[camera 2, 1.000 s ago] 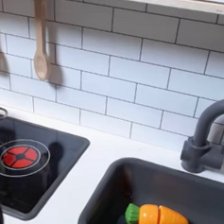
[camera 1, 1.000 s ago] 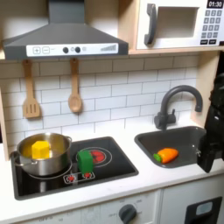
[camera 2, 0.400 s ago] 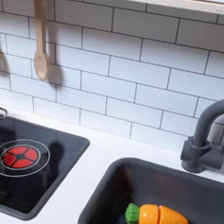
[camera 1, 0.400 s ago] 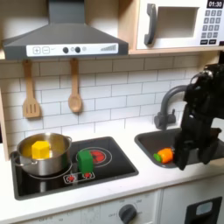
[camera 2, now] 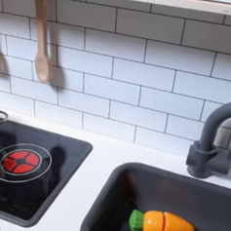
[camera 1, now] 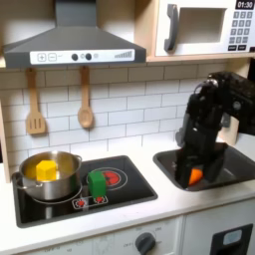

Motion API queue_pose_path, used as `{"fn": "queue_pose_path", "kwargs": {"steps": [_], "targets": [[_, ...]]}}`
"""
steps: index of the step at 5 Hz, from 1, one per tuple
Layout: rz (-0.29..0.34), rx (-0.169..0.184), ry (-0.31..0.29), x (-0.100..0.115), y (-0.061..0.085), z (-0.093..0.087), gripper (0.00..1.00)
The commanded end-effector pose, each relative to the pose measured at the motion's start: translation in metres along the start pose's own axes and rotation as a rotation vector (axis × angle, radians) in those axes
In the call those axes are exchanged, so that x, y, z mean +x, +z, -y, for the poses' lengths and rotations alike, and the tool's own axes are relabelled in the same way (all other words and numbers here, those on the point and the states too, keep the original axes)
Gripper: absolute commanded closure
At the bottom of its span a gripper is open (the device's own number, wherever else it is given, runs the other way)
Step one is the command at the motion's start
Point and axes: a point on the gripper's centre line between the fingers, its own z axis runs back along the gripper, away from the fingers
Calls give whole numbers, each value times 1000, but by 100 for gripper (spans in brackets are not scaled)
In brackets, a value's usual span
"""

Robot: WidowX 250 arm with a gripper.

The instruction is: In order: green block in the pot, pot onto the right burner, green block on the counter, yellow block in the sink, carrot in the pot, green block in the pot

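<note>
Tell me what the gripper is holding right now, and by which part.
Cannot be told. In the first exterior view the gripper hangs over the sink in front of the carrot, hiding any contact; its jaws are too blurred to read.

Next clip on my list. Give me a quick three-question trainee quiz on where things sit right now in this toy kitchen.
1. True or false: the green block is inside the pot.
2. Multiple choice: the carrot lies (A) on the stovetop, (B) in the sink, (C) in the pot.
3. Fill in: the block lying inside the pot is coloured ____.

Key
1. False. In the first exterior view it stands on the stovetop, beside the pot on the first exterior view's right.
2. B. Both exterior views show it in the basin, with the claw lowered over it in the first exterior view.
3. Yellow: the yellow block.
</note>
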Motion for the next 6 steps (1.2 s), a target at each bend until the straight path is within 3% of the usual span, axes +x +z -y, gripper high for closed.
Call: {"fn": "queue_pose_path", "kwargs": {"steps": [1,3,5,6], "targets": [[-4,0,43,30,-6,-18,0],[-18,-10,89,40,-6,-44,0],[3,-8,98,41,-1,-69,0],[17,-27,87,39,1,-77,0]]}}
